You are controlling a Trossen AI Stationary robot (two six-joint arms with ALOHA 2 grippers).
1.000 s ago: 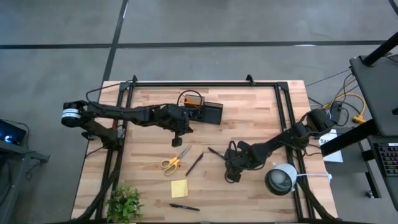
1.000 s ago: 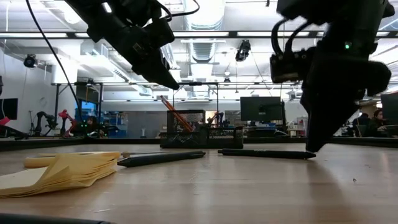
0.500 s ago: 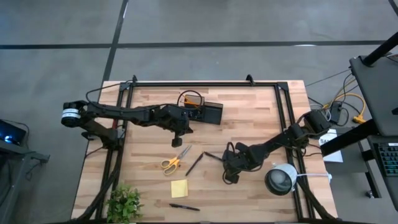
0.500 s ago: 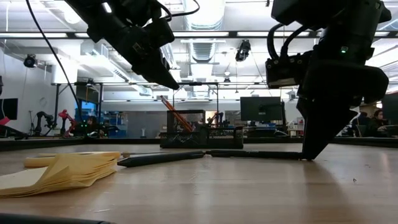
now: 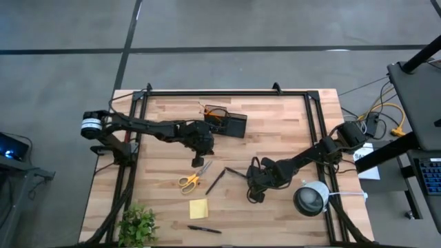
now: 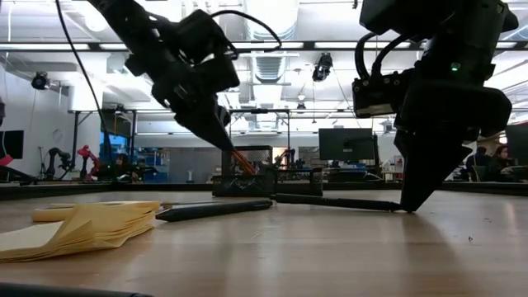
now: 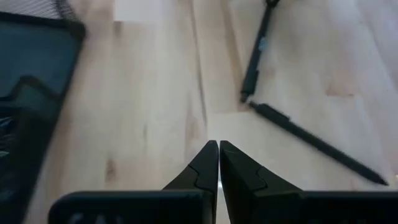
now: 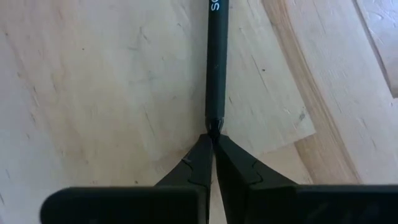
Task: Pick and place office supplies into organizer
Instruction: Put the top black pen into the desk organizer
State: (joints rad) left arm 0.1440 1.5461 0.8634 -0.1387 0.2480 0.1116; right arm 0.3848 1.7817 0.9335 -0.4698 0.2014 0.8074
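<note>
The right gripper sits low on the counter, right of centre, its fingers pinched together on the tip of a black pen that lies flat. The left gripper hangs just near of the organizer at the far middle, fingers pressed together and holding nothing. Scissors and sticky-note pad lie nearer.

You could not read the organizer: its compartments blurred together, contents too small to tell. In the left wrist view its mesh wall was cut off at the edge, like one pen's tip.
</note>
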